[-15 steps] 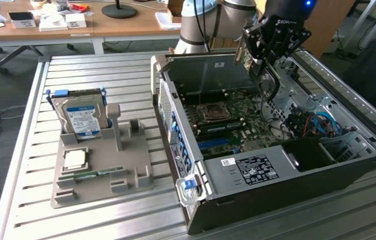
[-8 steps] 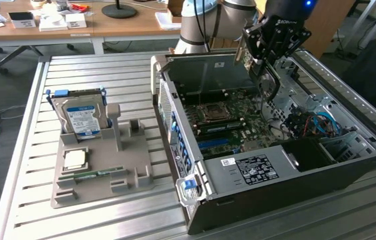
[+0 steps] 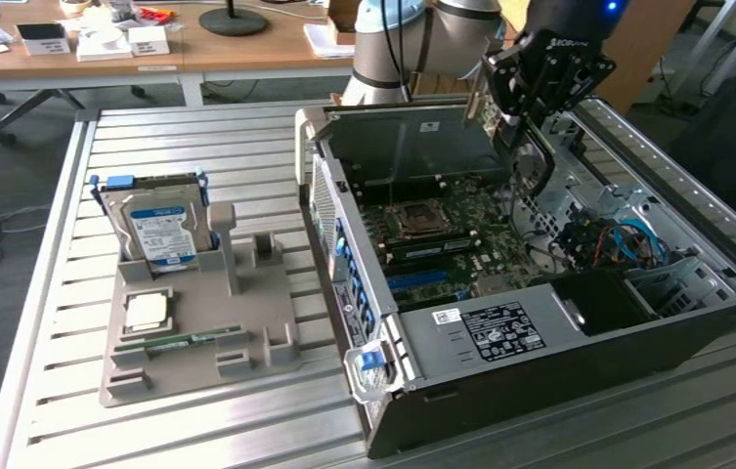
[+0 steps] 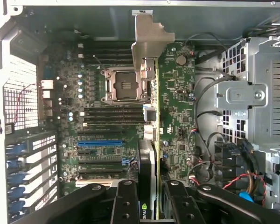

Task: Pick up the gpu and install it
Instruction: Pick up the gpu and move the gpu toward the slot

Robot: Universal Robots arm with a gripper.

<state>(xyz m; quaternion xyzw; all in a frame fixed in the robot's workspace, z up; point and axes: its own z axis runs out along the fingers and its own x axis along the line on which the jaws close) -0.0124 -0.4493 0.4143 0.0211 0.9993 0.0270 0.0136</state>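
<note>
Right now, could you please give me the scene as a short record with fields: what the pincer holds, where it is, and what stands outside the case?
pincer: shut on the gpu
gpu: held edge-on over the motherboard, not yet in a slot
computer case: open, lying on its side on the table
grey holder: on the table, at the exterior view's left of the case
hard drive: upright in the holder
RAM stick: standing on its long edge in the holder

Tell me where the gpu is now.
Held in the gripper, the gpu hangs edge-on over the open computer case's motherboard, toward the exterior view's right.
</note>
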